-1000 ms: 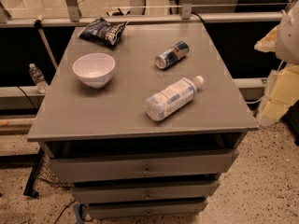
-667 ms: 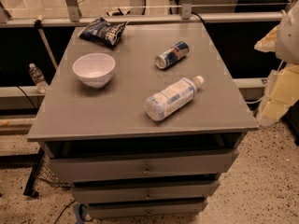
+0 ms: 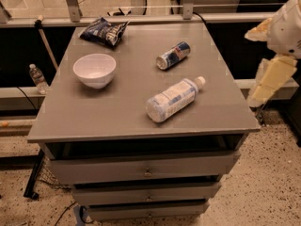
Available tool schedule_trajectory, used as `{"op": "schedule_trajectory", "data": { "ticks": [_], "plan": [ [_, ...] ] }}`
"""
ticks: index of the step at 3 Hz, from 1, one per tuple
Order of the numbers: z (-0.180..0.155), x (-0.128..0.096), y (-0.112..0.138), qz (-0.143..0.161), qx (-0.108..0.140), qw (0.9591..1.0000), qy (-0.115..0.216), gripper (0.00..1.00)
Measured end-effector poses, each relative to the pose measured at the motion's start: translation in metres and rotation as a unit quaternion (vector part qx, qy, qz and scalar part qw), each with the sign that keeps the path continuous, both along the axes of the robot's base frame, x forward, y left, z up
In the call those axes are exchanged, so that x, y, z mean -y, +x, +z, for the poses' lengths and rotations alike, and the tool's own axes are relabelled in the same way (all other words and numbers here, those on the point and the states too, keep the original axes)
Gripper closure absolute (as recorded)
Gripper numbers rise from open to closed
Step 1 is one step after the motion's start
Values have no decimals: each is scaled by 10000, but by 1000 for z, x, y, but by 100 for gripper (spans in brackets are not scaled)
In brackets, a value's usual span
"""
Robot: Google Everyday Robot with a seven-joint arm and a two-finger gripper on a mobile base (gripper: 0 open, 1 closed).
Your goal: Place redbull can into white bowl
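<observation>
A small water bottle (image 3: pixel 36 78) stands on a grey ledge to the left of the white bowl (image 3: pixel 94 69), below the level of the tabletop. Behind the bowl, toward the far edge, a dark blue snack bag (image 3: pixel 104 31) lies crumpled and flat.

The white bowl sits upright on the left part of the grey table (image 3: pixel 70 121). Its mouth faces up and its inside shows only bare white.

The redbull can (image 3: pixel 173 55) is to the right of the bowl and slightly farther back, well apart from it. It lies on its side on the tabletop. Its long axis runs on a diagonal: one round silver end faces forward and left, roughly toward the bowl, and the other end points back and right.

Right of the bowl and nearer the front edge than the can, a clear plastic bottle (image 3: pixel 174 99) also lies on its side, on much the same diagonal. Its white cap points back and right. What it holds cannot be made out.

Under the tabletop the drawer fronts are shut.

The gripper (image 3: pixel 269 79) is far to the right of the bowl, off the table's right edge and over the floor. It touches nothing and is well apart from the can. It is open.
</observation>
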State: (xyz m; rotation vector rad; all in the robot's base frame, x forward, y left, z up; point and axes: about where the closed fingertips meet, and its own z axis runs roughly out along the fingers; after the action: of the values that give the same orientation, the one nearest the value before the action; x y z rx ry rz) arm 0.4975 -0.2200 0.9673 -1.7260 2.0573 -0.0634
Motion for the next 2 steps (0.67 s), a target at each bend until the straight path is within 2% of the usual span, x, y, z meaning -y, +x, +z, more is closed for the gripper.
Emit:
{"op": "schedule_trajectory", "data": {
  "ticks": [1, 2],
  "plan": [
    [-14, 1, 69, 383, 426, 9977, 374, 0],
    [-12, -1, 78, 439, 469, 9974, 332, 0]
  ]
}}
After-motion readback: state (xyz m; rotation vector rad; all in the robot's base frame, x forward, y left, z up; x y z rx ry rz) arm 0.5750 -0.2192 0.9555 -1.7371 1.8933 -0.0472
